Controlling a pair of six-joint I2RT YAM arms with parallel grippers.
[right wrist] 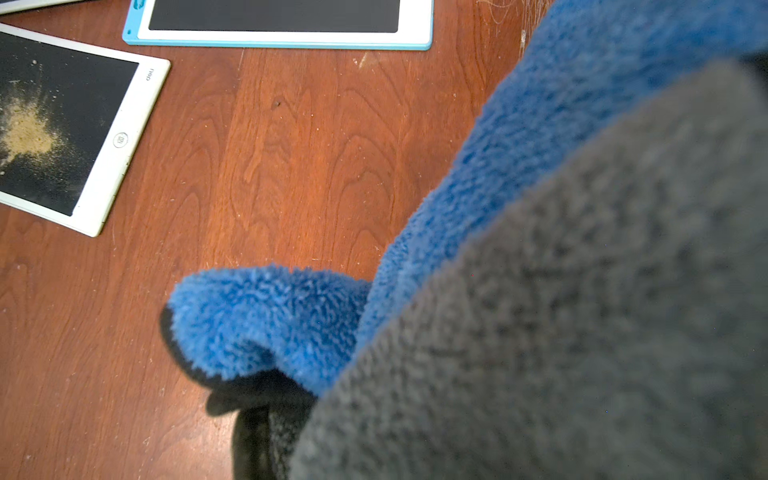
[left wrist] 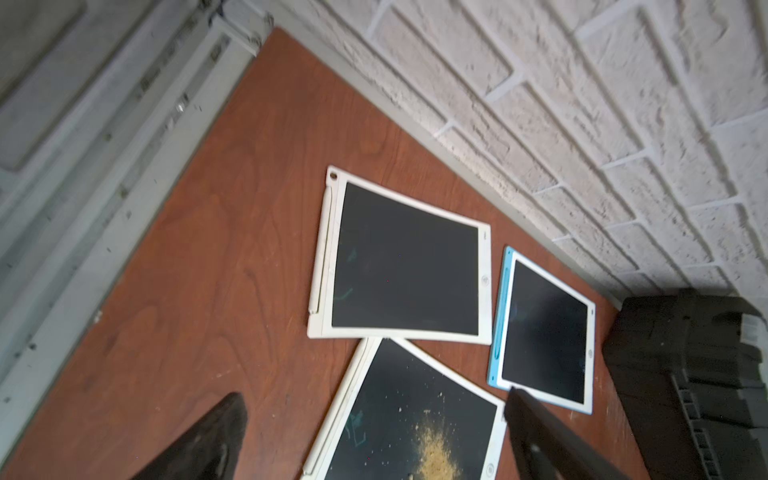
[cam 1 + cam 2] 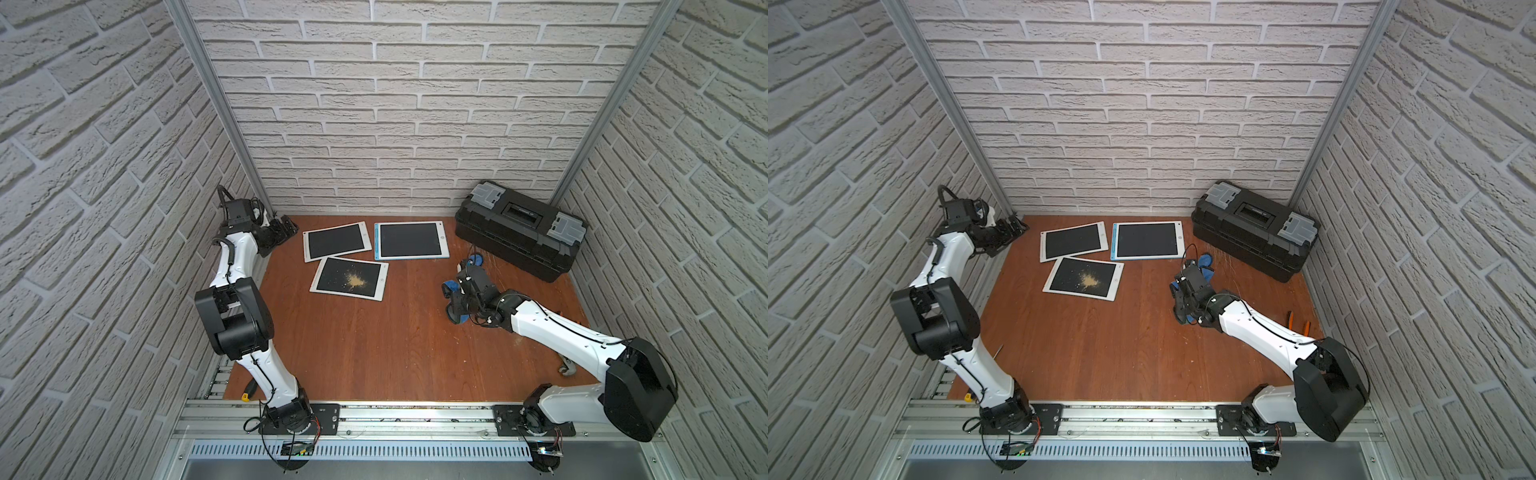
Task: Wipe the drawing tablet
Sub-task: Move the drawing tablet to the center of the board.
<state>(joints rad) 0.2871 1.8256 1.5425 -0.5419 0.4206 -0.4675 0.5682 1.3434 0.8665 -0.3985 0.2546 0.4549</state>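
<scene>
1. Dusty white drawing tablet (image 3: 349, 278) flat on table (image 3: 374, 353); "deli" logo (image 1: 149, 75) on its frame.
2. Left fingers (image 2: 216, 436) spread wide, empty.
3. Right fingers (image 1: 251, 440) clamped on blue-grey cloth (image 1: 519, 166), apart from tablet.

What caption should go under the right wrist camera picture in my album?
Fluffy blue cloth up close, with a dusty drawing tablet beyond it on the wooden table.

Soft, even light, faint shadows; glare on the near rail (image 3: 415, 409); the walls (image 3: 83, 166) bow at the edges (both top views). The cloth (image 1: 582, 311) is out of focus.
</scene>
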